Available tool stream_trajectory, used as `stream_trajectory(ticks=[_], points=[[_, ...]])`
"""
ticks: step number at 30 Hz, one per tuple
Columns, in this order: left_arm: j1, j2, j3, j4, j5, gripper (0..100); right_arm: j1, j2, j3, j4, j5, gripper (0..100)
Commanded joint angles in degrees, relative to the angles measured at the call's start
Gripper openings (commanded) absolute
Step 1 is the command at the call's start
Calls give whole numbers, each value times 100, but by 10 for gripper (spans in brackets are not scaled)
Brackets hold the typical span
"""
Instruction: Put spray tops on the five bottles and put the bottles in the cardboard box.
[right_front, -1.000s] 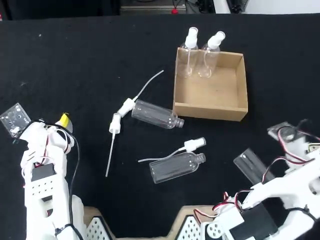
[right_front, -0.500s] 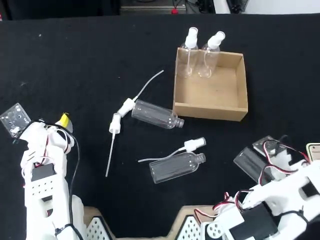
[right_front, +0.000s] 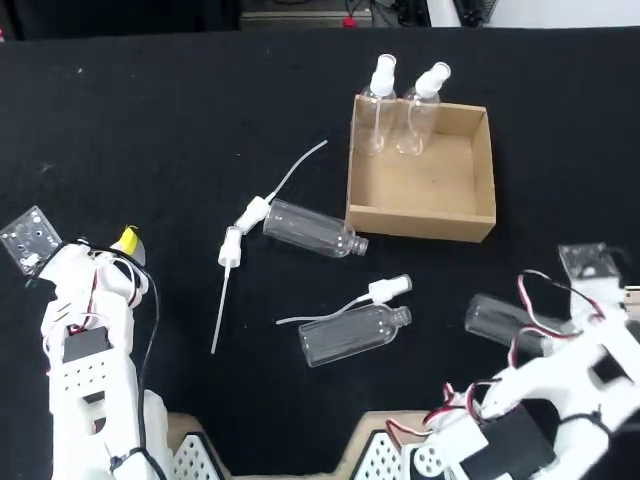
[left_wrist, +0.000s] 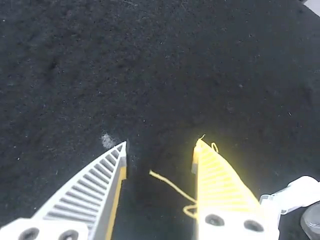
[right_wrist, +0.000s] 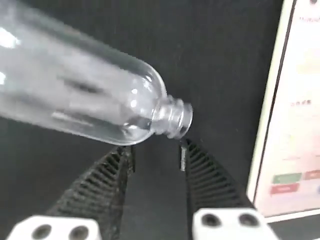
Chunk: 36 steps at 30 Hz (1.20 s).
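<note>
**Count at the worktop: five bottles, five spray tops, one box**

You have five clear bottles on view.

- **In the box:** Two stand upright inside the cardboard box (right_front: 420, 222), against its far wall. These are the first capped bottle (right_front: 376, 120) and the second capped bottle (right_front: 417, 122), just beside each other, each with a spray top fitted.
- **On the worktop:** Three lie on their sides on the black worktop (right_front: 150, 120) with open necks.
  - The first bare bottle (right_front: 310, 230) has its neck just beside the box's near left corner. Contact cannot be confirmed.
  - The second bare bottle (right_front: 352, 334) lies nearer the arms.
  - The third bare bottle (right_front: 497, 319) lies beside your right arm.

Spray tops total five: two fitted and three loose, each loose one trailing its tube.

- The first loose top (right_front: 253, 212) sits at the base of the first bare bottle.
- The second loose top (right_front: 231, 246) lies just beside the first.
- The third loose top (right_front: 389, 288) lies near the neck of the second bare bottle.

**Claws**

- Your left claw (left_wrist: 160, 147) is about half open and holds nothing. It is over bare worktop, well apart from the bottles.
- Your right claw (right_wrist: 155, 148) has its fingers partly apart with nothing between them. The third bare bottle's neck lies just beyond the tips.

**Writing:** A phone or tablet with a lit screen lies beside the right claw. Its text is too small to read.
</note>
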Motion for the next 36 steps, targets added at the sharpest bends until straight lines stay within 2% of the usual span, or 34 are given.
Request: stream_trajectory(ticks=[1,5,10,17,22,25,31,36], points=[[13,-35,-207,-114,35,209,-826,-207,-22,-158,-1398,124],[4,-35,-207,-114,35,209,-1248,-207,31,-879,-2259,124],[13,-35,-207,-123,35,209,-1301,-207,22,-1565,-3235,124],[13,-35,-207,-132,35,209,-1477,-215,-127,-967,-4211,130],[13,-35,-207,-132,35,209,-1960,-207,-778,290,-5530,259],[13,-35,-207,-132,35,209,-2259,-207,-1007,703,-6286,289],[13,-35,-207,-132,35,209,-2620,-207,-1068,686,-7877,289],[13,-35,-207,-123,35,209,-2611,-207,-1138,220,-8826,289]])
